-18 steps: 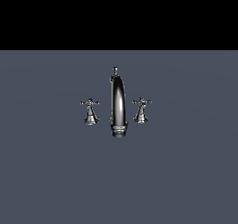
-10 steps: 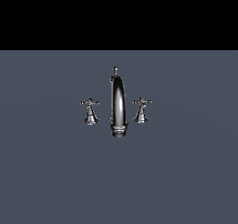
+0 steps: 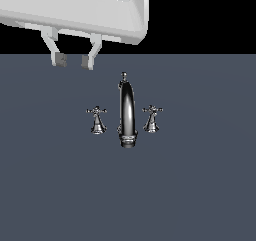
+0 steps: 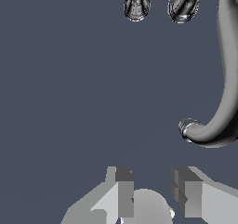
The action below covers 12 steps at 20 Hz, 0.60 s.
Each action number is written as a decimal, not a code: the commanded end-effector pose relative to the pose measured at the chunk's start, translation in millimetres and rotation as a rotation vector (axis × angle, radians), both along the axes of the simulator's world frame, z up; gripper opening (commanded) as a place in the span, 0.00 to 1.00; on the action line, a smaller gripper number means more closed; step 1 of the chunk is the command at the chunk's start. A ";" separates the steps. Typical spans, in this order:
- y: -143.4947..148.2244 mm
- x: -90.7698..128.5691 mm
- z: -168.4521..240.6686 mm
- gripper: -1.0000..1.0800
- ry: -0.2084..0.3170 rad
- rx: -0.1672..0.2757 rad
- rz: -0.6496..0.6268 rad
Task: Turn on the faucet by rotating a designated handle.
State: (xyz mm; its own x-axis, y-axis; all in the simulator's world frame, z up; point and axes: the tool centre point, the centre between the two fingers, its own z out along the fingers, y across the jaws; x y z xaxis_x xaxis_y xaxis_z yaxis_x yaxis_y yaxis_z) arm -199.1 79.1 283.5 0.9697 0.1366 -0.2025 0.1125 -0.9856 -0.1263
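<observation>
The chrome faucet stands in the middle of the exterior view with its tall arched spout [image 3: 127, 116]. One cross-shaped handle [image 3: 96, 120] is on the exterior view's left of the spout and another [image 3: 152, 119] is on its right. My gripper [image 3: 73, 61] hangs above and in front of the faucet, toward the exterior view's left. It is open, empty and touches nothing. In the wrist view the gripper [image 4: 155, 193] has its fingers [image 4: 123, 193] apart over bare floor. The curved spout [image 4: 223, 93] and its mouth [image 4: 189, 129] are off to one side. A handle [image 4: 136, 5] shows at the far edge.
The faucet sits on a flat dark grey surface [image 3: 200, 195]. The white hand body [image 3: 85, 10] of the arm fills the exterior view's upper left. Another chrome part [image 4: 183, 5] shows beside the handle in the wrist view.
The gripper and hand have come into the exterior view at the upper left, where nothing showed before. The faucet and its handles have not moved.
</observation>
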 end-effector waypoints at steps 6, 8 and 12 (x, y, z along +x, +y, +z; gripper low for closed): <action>36.9 68.3 -58.7 0.41 -0.080 0.062 0.185; 29.1 101.6 -67.9 0.48 -0.144 0.037 0.255; 42.5 136.8 -106.5 0.68 -0.203 0.047 0.347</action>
State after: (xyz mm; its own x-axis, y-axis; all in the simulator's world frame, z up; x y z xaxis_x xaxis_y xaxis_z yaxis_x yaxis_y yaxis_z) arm -83.1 132.0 189.5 0.8944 0.4464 -0.0261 0.4393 -0.8881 -0.1353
